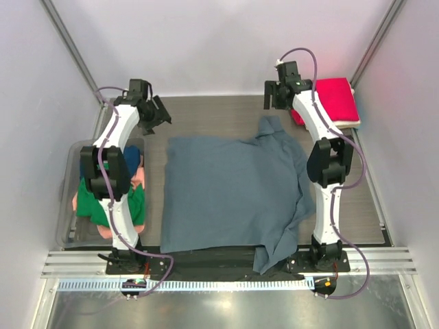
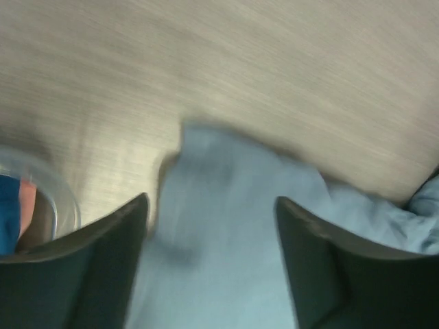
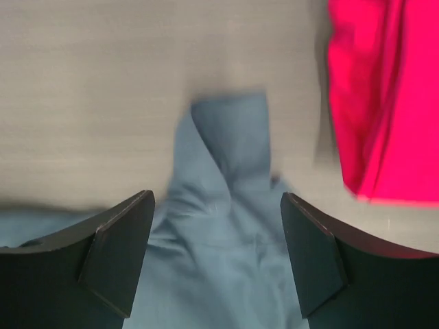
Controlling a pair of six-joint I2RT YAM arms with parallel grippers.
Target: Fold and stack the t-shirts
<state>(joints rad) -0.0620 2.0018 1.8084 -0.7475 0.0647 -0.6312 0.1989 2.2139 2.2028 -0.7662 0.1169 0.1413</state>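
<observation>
A large slate grey-blue t-shirt (image 1: pixel 230 192) lies spread on the table, its right side rumpled and hanging toward the near edge. My left gripper (image 1: pixel 159 115) is open and empty above its far-left corner (image 2: pixel 219 226). My right gripper (image 1: pixel 278 96) is open and empty above the bunched far-right sleeve (image 3: pixel 230 185). A folded red t-shirt (image 1: pixel 336 99) lies at the far right on a cream one (image 1: pixel 348 123); the red one also shows in the right wrist view (image 3: pixel 384 103). Green (image 1: pixel 96 199), navy (image 1: pixel 132 159) and salmon-pink (image 1: pixel 140 175) shirts sit in the bin.
A clear plastic bin (image 1: pixel 68 205) stands at the left beside the left arm; its rim shows in the left wrist view (image 2: pixel 55 185). White walls enclose the table on three sides. A metal rail (image 1: pixel 226 264) runs along the near edge.
</observation>
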